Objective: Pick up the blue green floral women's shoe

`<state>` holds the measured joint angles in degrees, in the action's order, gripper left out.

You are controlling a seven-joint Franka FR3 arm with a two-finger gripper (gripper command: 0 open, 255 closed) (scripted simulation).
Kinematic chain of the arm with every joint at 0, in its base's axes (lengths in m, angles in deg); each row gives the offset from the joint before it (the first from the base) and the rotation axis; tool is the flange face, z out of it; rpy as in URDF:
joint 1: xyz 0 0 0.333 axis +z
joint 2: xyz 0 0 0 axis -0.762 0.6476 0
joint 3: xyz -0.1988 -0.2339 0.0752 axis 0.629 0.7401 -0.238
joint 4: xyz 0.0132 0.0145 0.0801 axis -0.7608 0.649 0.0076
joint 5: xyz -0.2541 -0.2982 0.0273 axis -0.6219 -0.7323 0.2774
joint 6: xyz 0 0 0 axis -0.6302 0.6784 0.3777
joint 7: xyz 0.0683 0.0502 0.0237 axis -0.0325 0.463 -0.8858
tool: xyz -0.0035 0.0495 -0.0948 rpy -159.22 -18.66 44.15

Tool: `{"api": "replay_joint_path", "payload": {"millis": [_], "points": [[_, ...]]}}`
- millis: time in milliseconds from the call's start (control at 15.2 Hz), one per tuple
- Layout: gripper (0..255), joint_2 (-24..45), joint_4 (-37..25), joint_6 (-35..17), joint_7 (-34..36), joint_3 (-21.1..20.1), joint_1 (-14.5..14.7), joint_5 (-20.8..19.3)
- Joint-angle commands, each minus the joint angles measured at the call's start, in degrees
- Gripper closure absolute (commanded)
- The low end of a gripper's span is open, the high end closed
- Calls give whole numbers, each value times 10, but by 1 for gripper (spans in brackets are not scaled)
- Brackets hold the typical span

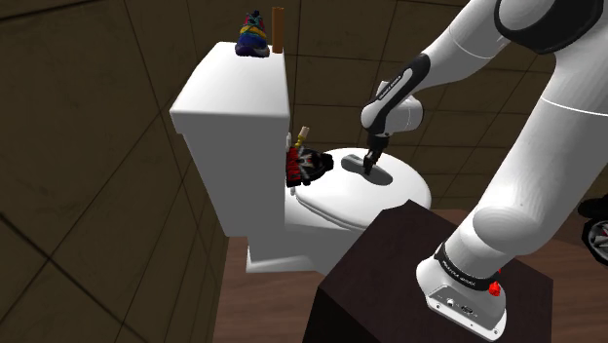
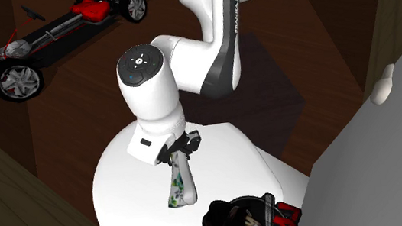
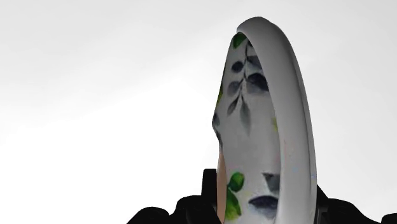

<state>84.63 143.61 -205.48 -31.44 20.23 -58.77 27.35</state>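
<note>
A white toilet [image 1: 234, 107] takes up the shoulder view's middle, lid [image 1: 341, 200] down. The white arm [image 1: 546, 146] rises from a dark brown stand [image 1: 380, 283] and reaches over that lid. On the wooden floor in the second exterior view lies a red and black car chassis [image 2: 46, 40], well apart from the toilet. The shoe [image 2: 179, 183] is white with green and dark leaves and a grey sole (no blue shows on it). It sits over the middle of the lid, heel end up in the end effector [image 2: 183, 150], toe toward the lid; whether the toe touches I cannot tell. In the wrist view the black fingers [image 3: 191, 207] clasp the shoe [image 3: 264, 127] from both sides. A black and red toy [image 1: 304, 166] lies on the lid near the tank. On the tank stand a many-coloured figurine [image 1: 253, 39] and, just beside it, a brown cylinder [image 1: 278, 31].
</note>
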Motion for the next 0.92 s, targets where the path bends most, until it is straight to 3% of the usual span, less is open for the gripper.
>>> {"api": "replay_joint_path", "payload": {"millis": [0,858], "points": [[255,1,0,-1,0,0,0,0],[255,-96,-8,98,47,13,4,-65]]}}
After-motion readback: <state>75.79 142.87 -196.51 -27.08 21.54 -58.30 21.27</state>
